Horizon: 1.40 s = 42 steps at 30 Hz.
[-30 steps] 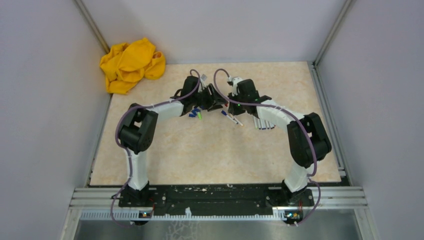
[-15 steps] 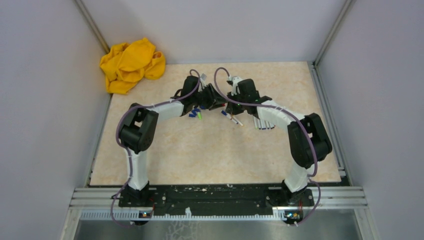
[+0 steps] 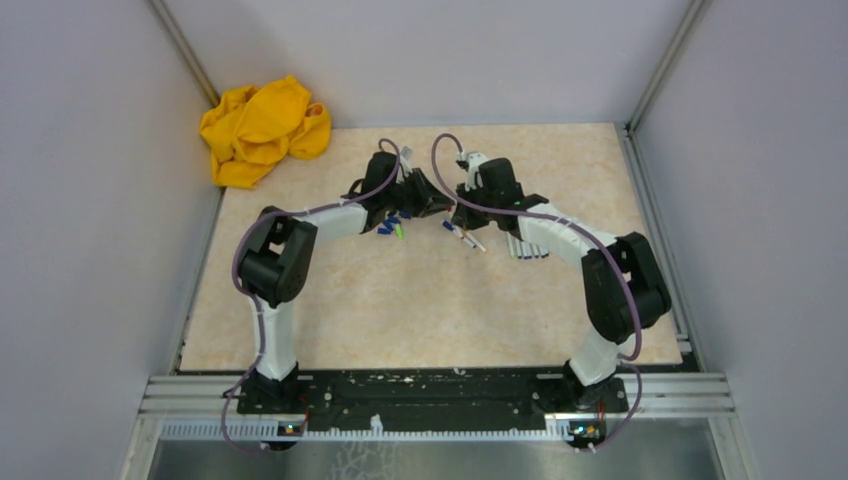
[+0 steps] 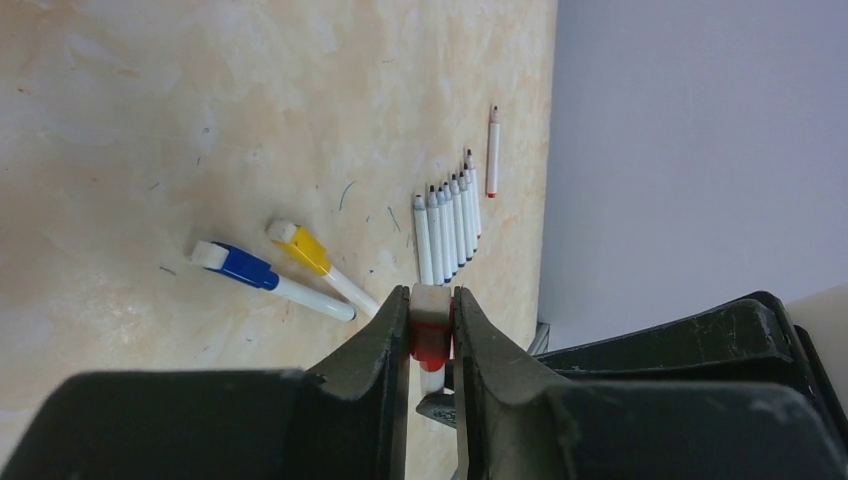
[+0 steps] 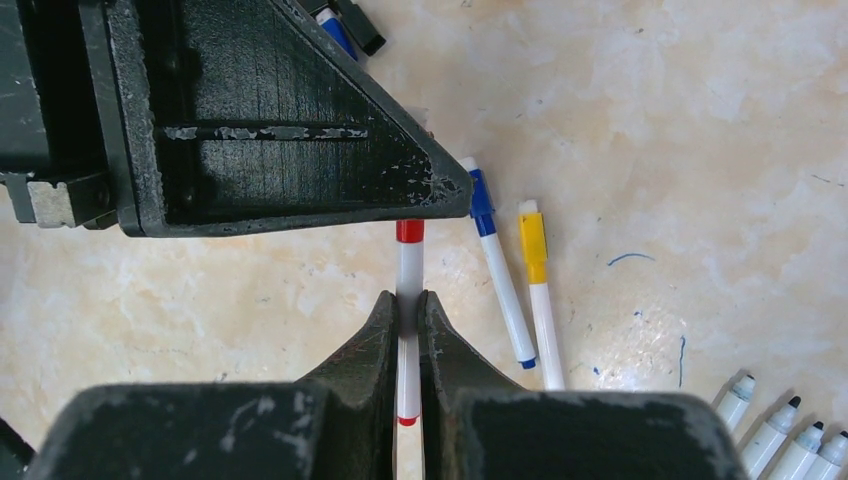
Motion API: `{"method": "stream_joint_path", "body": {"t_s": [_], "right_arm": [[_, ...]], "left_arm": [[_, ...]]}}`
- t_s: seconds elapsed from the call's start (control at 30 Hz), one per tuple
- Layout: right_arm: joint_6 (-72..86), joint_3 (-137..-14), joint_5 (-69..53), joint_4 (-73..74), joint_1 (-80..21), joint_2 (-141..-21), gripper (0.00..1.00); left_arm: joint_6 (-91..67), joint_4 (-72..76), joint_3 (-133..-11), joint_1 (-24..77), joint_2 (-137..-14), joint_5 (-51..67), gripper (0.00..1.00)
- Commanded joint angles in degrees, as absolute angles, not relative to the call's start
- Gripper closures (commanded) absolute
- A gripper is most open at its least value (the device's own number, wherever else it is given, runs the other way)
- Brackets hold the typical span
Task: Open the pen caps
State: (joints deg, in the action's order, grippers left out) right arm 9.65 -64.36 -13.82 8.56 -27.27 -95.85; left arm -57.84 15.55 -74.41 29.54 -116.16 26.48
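Surface: a beige marbled tabletop [image 3: 420, 310] walled in by plain grey panels, with a metal rail along the near edge.
Far left corner: a crumpled yellow cloth [image 3: 262, 128], well apart from the arms.
Arms: both reach in to the far middle of the table, and their wrists meet tip to tip.
Left gripper [image 4: 432, 305]: narrow, its two fingers pressed on either side of the red cap [image 4: 431, 340].
Right gripper [image 5: 407, 305]: closed tight on the white barrel [image 5: 407, 275] of the same pen, just below that cap.
Red cap: seated on the end of the held pen, between the two grippers and above the table.
Blue-capped pen [image 5: 497, 275]: lying flat on the table just beside the held pen, its cap on.
Yellow-capped pen [image 5: 538, 290]: flat beside the blue one, nearly parallel, its cap on.
Loose caps [image 3: 390, 228]: a small cluster of blue and green on the table by the left arm's wrist.
Uncapped pens [image 4: 448, 220]: a row laid side by side near the table's right edge, tips bare.
Single pen [image 4: 492, 152]: just beyond that row, lying alone.
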Motion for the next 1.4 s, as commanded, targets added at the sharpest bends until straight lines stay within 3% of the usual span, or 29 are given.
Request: {"method": "stream_joint_path", "body": {"t_s": [0.0, 0.07, 0.17, 0.3, 0.4, 0.9, 1.0, 1.1, 1.37], "right_arm": [[10.16, -63.92, -15.39, 5.87, -27.59, -92.31, 1.0], [10.22, -63.62, -15.32, 5.58, -27.6, -92.27, 1.0], [10.41, -63.29, -14.96, 4.9, -27.64, -92.29, 1.0], [10.8, -63.57, -15.14, 4.18, -27.64, -92.54, 0.86], [10.81, -64.31, -15.2, 4.31, -27.69, -93.27, 0.8], [11.66, -65.12, -16.05, 2.33, -27.64, -96.49, 0.77], [11.97, -65.29, -16.46, 1.73, -27.64, -97.38, 0.8], [12.12, -64.91, -16.91, 1.49, -27.82, -97.94, 1.0], [12.49, -59.42, -15.0, 1.15, -28.91, -95.2, 1.0]], "left_arm": [[-58.43, 17.33, -73.65, 29.79, -116.65, 26.23, 0.93], [-58.36, 17.29, -73.48, 29.79, -116.39, 26.19, 1.0], [-58.07, 17.31, -72.95, 29.78, -115.5, 26.0, 1.0], [-58.1, 17.38, -72.17, 29.79, -114.22, 25.83, 1.0], [-58.42, 17.4, -72.16, 29.78, -113.81, 26.76, 1.0], [-59.76, 18.0, -72.16, 29.83, -111.91, 27.76, 1.0], [-60.02, 17.97, -72.16, 29.95, -111.84, 27.68, 1.0], [-60.12, 17.76, -72.33, 29.88, -111.52, 26.43, 1.0], [-57.26, 10.62, -78.0, 26.41, -112.45, 9.67, 1.0]]}}
